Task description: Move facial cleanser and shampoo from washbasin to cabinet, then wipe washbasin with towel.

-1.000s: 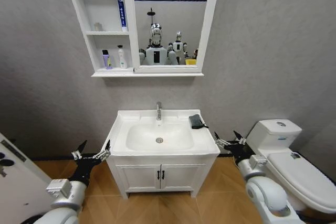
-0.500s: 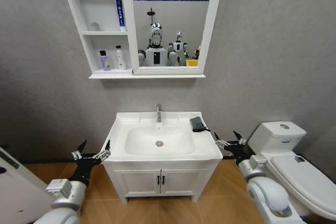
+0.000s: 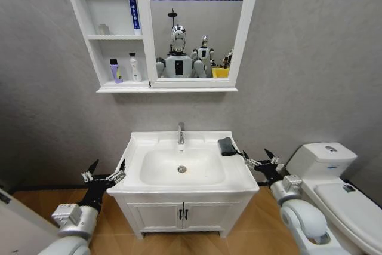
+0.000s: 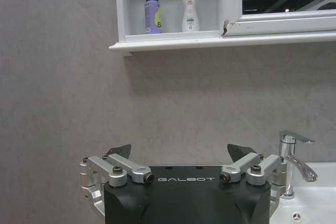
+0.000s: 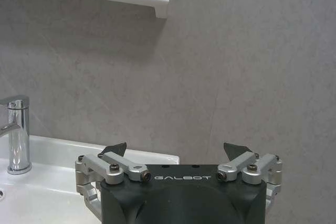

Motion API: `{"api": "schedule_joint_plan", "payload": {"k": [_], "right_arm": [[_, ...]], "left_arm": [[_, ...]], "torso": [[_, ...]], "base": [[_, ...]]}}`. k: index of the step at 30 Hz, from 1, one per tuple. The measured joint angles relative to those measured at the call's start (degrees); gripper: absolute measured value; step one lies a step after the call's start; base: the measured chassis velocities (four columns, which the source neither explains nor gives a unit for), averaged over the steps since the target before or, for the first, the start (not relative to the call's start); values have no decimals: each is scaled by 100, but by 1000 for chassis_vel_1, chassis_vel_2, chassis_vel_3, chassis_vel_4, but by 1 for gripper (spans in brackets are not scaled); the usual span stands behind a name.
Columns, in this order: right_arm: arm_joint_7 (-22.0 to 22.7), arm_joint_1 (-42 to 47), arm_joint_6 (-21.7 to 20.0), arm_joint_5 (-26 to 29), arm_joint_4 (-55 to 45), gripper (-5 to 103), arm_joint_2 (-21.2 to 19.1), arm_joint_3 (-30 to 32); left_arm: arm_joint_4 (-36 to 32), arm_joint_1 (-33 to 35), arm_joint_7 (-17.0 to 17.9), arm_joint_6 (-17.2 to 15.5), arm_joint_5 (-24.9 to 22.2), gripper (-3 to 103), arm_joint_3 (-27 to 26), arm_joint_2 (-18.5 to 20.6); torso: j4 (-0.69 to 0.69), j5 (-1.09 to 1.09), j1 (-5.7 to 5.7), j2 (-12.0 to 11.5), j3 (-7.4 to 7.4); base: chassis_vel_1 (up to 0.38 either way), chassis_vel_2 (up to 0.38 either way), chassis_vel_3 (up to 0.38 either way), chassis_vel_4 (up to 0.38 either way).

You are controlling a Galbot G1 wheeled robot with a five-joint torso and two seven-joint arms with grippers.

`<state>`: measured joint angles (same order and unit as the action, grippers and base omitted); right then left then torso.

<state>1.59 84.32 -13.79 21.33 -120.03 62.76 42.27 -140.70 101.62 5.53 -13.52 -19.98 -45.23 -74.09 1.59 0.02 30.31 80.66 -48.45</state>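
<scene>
Nearest the camera, the left tool (image 3: pixel 107 171) hovers low beside the left edge of the washbasin (image 3: pixel 182 165), its fingers spread wide and holding nothing. The right tool (image 3: pixel 259 158) hovers just off the basin's right edge, also spread wide with nothing in it. On the basin's right rear corner lies the folded dark towel (image 3: pixel 226 146), beside the bowl and to the right of the chrome tap (image 3: pixel 181 133). Higher on the grey wall hangs the white cabinet (image 3: pixel 160 30); on its lowest open shelf stand a purple bottle (image 3: pixel 113 70) and a white bottle (image 3: pixel 135 67), side by side. A white toilet (image 3: pixel 337 178) stands to the right.
</scene>
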Motion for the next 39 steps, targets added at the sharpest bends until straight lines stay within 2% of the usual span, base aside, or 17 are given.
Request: {"api": "schedule_joint_plan", "payload": {"k": [2,4,5,7,10,12,14,15,17,18,20,21,23,25,30,39], "right_arm": [[26,-70,-80,56,30,100,-70,-44],[254,-386,-483,446,113,100,-266,-261],[254,-386,-483,446,113,100,-266,-261],[516,-850,-956,688,341,100,-407,-549],[729,-1189,-1183,772,561,100,-468,-792],[1286,-1946,-1534,982,1034,100,-571,-1350],[1531,-2420,-1744,1162,1312,100,-665,-1724],[1531,-2420,-1744,1162,1312,100,-665,-1724],[1911,-3078,-2059,1583,1675,100,-726,-2281],[1911,-3078,-2059,1583,1675,100,-726,-2281],[2504,-3779,-2324,2186,2098,100,-660,-2872],[2504,-3779,-2324,2186,2098,100,-660,-2872],[2918,-4375,-2419,2426,2575,100,-527,-3320],[3020,-4614,-2448,2510,2873,100,-486,-3504],[3059,-4868,-2479,2592,3398,100,-443,-3749],[3076,-4899,-2462,2708,3637,100,-443,-3975]], "left_arm": [[0,0,0,0,0,100,0,0],[0,-1,0,0,-1,100,0,0],[0,-1,0,0,-1,100,0,0],[0,-1,1,0,-1,100,1,0],[0,-1,1,-1,-1,100,0,0],[0,0,3,-1,-1,100,0,0],[0,0,2,-1,-1,100,0,1],[0,0,2,-1,-1,100,0,1],[1,0,0,0,-2,100,1,1],[1,0,0,0,-2,100,1,1],[1,-1,0,0,-1,100,1,1],[1,-1,0,0,-1,100,1,1],[1,0,1,1,-1,100,1,0],[0,0,1,1,0,100,0,1],[0,0,0,0,-1,100,1,0],[1,0,0,1,0,100,1,1]], "torso": [[1,-1,0,0,0],[0,-1,2,-1,-1],[0,-1,2,-1,-1],[0,-1,1,0,0],[0,-1,0,0,0],[-3,0,0,0,0],[-1,-1,0,0,0],[-1,-1,0,0,0],[1,-2,0,0,-1],[1,-2,0,0,-1],[0,0,0,0,-1],[0,0,0,0,-1],[-4,-2,0,-1,0],[-4,-2,0,-1,-1],[3,-1,1,-1,-1],[0,0,0,0,0]], "base": [[-62,66,49,-81],[0,0,0,0],[0,0,0,0],[0,0,0,0],[0,0,0,0],[0,0,0,0],[0,0,0,0],[0,0,0,0],[0,0,0,0],[0,0,0,0],[0,0,0,0],[0,0,0,0],[0,0,0,0],[0,0,0,0],[0,0,0,0],[0,0,0,0]]}}
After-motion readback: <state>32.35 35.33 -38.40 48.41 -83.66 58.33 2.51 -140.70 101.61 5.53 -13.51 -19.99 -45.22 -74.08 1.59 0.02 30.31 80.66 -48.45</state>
